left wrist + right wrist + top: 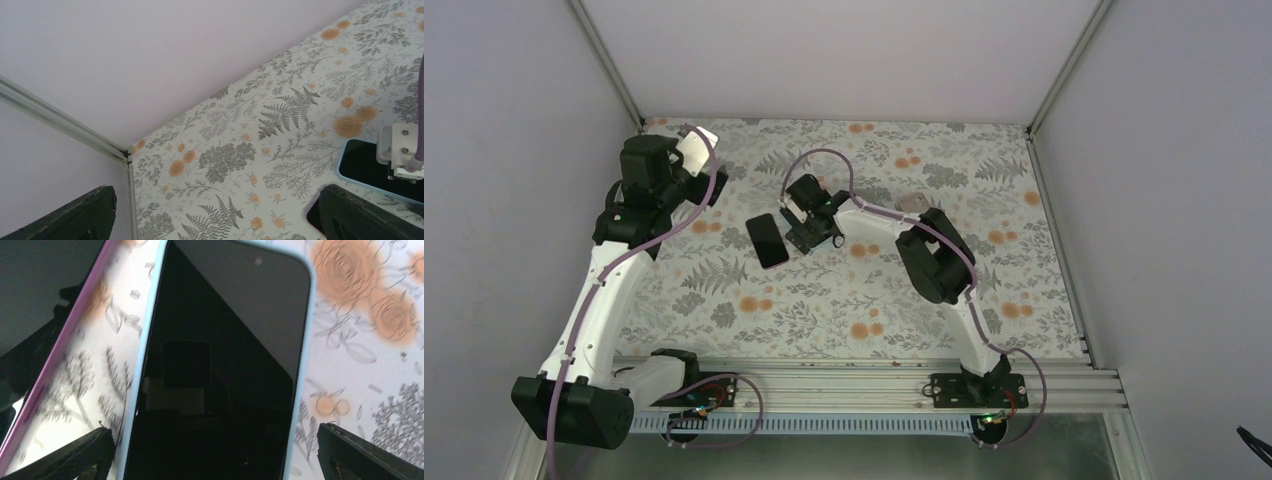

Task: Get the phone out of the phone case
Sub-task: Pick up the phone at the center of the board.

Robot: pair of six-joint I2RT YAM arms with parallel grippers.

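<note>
While my right claw (214, 445) hovers released just above the blue phone case (304, 340), I judge this the approach; next, grip its edges.

No readable text, label, brand or number appears anywhere.

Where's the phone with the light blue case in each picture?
Top view: hidden under the right gripper, beside the pink-cased phone.
Left wrist: blue-cased phone at the right edge.
Right wrist: blue-cased phone fills the middle.
Shared landmark: the flowery table cover.
</note>
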